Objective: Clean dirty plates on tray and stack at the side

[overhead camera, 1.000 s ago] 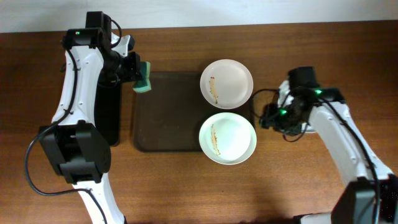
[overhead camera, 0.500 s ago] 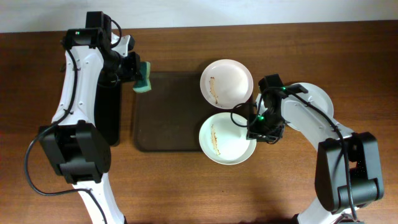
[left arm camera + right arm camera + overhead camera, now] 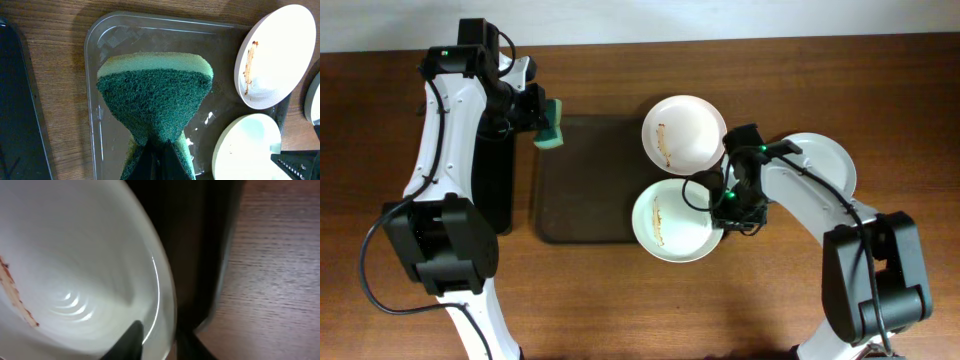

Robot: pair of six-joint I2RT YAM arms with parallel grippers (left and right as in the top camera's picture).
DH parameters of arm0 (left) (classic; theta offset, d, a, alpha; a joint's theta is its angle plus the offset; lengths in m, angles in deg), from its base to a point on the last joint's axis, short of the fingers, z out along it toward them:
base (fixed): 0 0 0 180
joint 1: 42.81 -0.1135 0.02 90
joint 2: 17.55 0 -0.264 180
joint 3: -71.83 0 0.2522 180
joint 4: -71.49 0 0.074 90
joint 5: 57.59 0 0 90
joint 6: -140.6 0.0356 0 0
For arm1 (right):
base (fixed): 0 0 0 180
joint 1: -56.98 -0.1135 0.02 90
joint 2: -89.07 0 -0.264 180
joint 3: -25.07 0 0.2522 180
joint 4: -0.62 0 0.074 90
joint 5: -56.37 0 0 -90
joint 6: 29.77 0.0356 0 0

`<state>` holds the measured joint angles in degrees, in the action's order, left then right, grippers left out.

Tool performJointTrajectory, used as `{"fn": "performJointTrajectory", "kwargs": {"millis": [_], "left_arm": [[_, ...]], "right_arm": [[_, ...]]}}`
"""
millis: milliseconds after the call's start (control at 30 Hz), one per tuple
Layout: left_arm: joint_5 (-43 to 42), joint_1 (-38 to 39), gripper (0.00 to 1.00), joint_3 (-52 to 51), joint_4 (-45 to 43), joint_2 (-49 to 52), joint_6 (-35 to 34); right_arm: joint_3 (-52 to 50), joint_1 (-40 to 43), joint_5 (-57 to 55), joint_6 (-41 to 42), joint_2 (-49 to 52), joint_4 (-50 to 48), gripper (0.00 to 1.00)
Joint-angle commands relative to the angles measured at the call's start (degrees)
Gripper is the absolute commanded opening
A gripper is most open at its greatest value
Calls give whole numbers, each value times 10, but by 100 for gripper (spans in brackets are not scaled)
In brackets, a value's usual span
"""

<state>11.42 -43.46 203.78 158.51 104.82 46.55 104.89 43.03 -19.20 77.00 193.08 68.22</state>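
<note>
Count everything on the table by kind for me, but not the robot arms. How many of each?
Plates: 3 (back plate, front plate, side plate)
Trays: 2 (brown tray, black tray)
Sponges: 1 (green sponge)
Total: 6

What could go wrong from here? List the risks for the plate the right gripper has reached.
1. The right gripper only straddles the thin rim of the near plate. With so small a hold, the plate may slip or tilt when lifted.
2. The far plate lies close by, and both sit at the right edge of the tray. Dragging the near plate could knock the far one off.
</note>
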Motion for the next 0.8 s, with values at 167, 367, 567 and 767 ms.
{"fn": "performJointTrajectory", "kwargs": {"millis": [167,367,567,767], "left_arm": [[-2,2,1,9,-1,-3,11],[-2,2,1,9,-1,-3,11],[-2,2,1,9,0,-3,11],[-2,2,1,9,5,-3,11]], "right_arm": [[-5,-40,3,22,6,-6,10],[-3,-73,2,22,6,-9,9],[30,-100,2,41,6,-12,6],[45,-165,-32,192,12,-136,4]]}}
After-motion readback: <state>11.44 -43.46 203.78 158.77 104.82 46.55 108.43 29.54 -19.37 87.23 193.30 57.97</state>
